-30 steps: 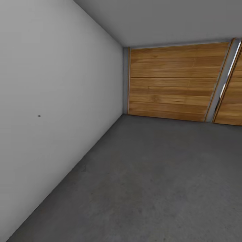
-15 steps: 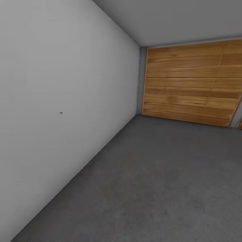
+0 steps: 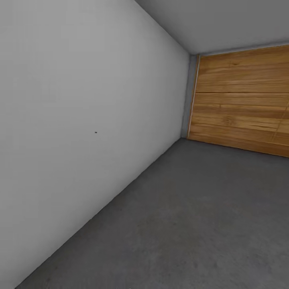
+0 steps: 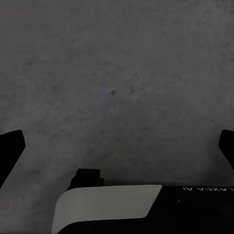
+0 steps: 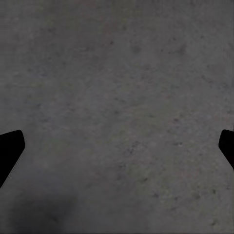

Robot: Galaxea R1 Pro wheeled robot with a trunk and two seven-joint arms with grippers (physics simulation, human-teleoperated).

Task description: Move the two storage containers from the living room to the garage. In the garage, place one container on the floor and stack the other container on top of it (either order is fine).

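Garage floor (image 3: 192,216) dark grey, mottled concrete (rough); left gripper (image 4: 117,146), right gripper (image 5: 117,146) spread wide, empty.

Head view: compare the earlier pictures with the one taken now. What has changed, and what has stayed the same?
The whole picture has slid rightward, so the camera turned left; nothing in the room moved. The white wall now takes more of the frame, and the wooden door sits nearer the right edge, its neighbouring panel gone from sight. The concrete floor is unchanged. Both grippers, left and right, are open.
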